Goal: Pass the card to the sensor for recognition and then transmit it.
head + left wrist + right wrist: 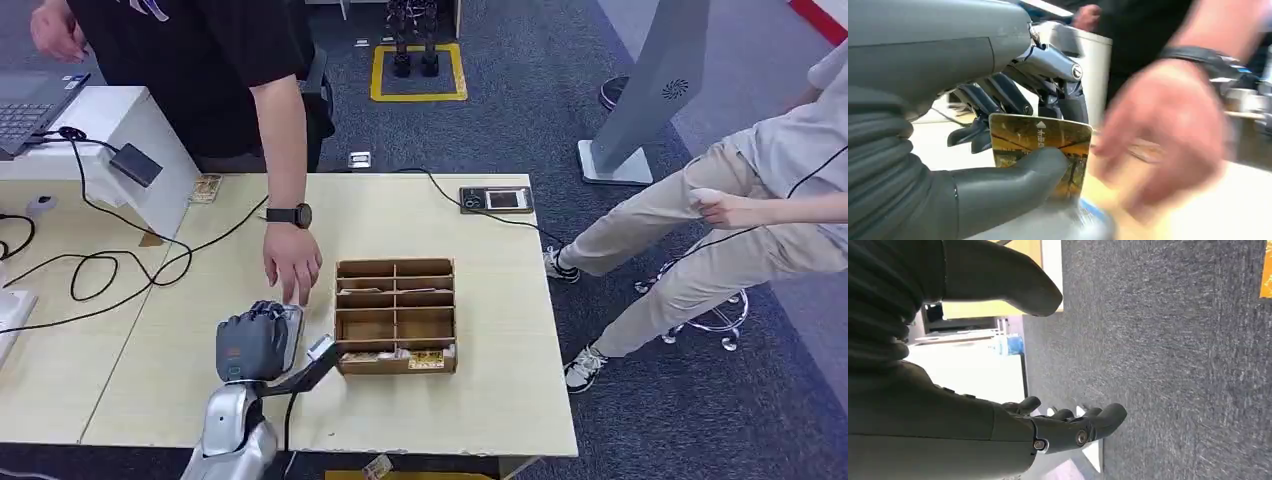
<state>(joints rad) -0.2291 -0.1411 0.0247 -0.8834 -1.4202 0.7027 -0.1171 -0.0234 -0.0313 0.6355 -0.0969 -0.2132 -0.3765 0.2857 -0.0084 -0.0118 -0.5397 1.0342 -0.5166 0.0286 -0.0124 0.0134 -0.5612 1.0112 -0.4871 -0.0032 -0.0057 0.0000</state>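
Observation:
My left hand (255,340) hovers over the table just left of the wooden box, and in the left wrist view this hand (998,150) pinches a yellow-orange card (1040,136) between thumb and fingers. The card stands upright, with a white arrow printed near its upper edge. A person's hand (292,265) reaches in right beside mine, blurred in the left wrist view (1168,130). A dark phone-like device (497,199) with a small screen lies at the table's far edge. My right hand (1068,427) hangs over grey carpet, fingers loosely apart, holding nothing.
A wooden box (396,312) with several compartments sits mid-table, with cards in its nearest row (420,358). Black cables (100,265) loop across the left of the table, by a white stand (120,130) and a laptop (30,105). A second person sits at the right (760,200).

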